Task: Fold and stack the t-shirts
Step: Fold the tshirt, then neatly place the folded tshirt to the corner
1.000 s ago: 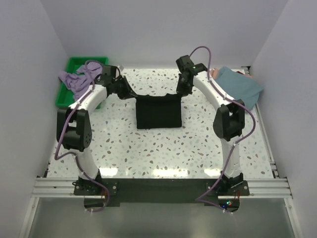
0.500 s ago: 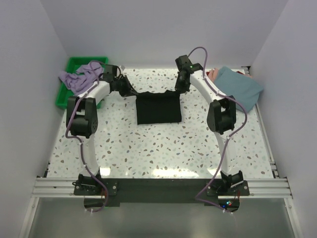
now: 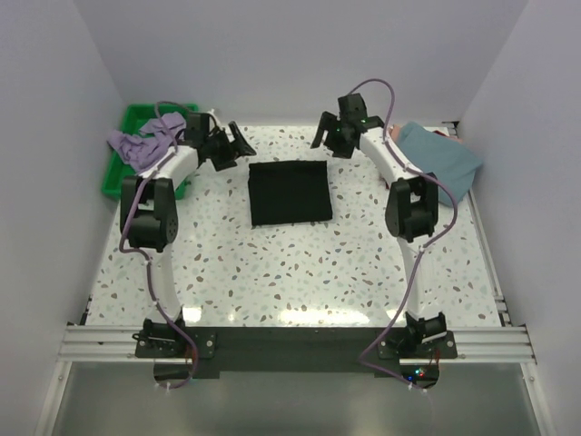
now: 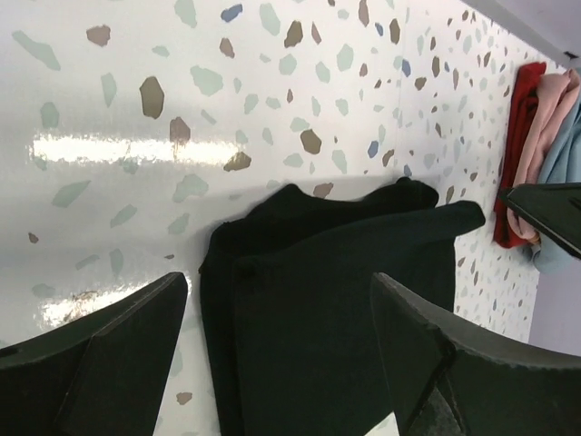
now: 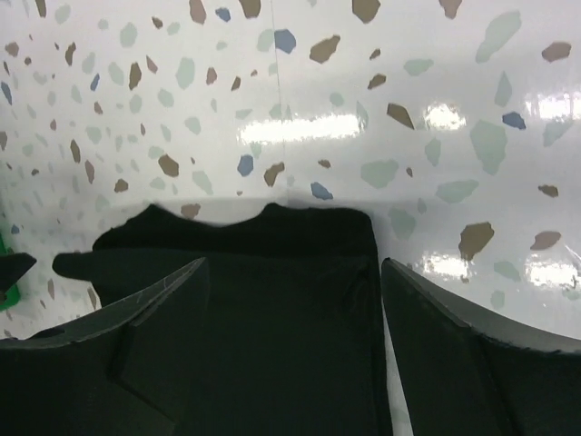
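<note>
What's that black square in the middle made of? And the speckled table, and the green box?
The black t-shirt looks like soft matte cloth: layered folds, limp edges. The table seems hard and glossy, terrazzo-patterned; it mirrors the lights. The green tray looks like smooth moulded plastic, though too small to be sure.

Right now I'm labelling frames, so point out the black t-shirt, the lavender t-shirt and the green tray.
black t-shirt [image 3: 290, 193], top external view, middle of the folded cloth.
lavender t-shirt [image 3: 136, 145], top external view, its crumpled middle.
green tray [image 3: 150, 113], top external view, its far wall.
</note>
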You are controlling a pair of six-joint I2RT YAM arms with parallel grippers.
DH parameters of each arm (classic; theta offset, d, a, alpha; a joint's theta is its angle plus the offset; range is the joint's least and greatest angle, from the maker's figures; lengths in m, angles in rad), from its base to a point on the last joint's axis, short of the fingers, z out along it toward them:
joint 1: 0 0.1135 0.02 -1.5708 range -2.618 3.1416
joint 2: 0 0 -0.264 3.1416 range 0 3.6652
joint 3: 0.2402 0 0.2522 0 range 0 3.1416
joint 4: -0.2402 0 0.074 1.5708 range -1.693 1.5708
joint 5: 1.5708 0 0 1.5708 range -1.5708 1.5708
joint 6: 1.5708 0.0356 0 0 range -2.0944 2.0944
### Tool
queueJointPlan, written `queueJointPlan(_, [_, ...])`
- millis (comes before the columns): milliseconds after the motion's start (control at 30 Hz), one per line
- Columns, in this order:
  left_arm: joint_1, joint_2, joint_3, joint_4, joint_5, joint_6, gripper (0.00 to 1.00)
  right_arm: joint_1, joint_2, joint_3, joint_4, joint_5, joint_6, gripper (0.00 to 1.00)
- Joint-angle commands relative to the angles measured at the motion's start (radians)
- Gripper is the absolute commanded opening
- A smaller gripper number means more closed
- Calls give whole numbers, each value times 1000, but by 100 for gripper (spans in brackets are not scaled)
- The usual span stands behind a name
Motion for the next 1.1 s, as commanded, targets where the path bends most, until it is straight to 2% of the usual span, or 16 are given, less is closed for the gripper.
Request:
queueJointPlan(0, [5,-76,-59,28,40,64,87,-15,-145,-128,105,-114,-56,80])
queueJointPlan(267, [-16,-150,-247,44,73,126,86,-27,-255,-373,159,-304,-86,92])
queueJointPlan(433, [-33,-121,-288,61,99,128,87,-37,-266,-484,198,-379,-73,96])
queueJointPlan(633, [-38,-75,-302,73,109,130,80,-60,-282,-569,218,-418,-88,96])
queueJointPlan(900, [-38,-41,-296,68,126,149,55,-84,-288,-642,251,-424,-100,97])
queueJointPlan(933, [-38,-35,-296,61,128,153,49,-84,-286,-651,256,-426,-102,97])
queueJointPlan(1067, [-38,-23,-299,47,126,169,35,-93,-272,-671,288,-448,-102,97])
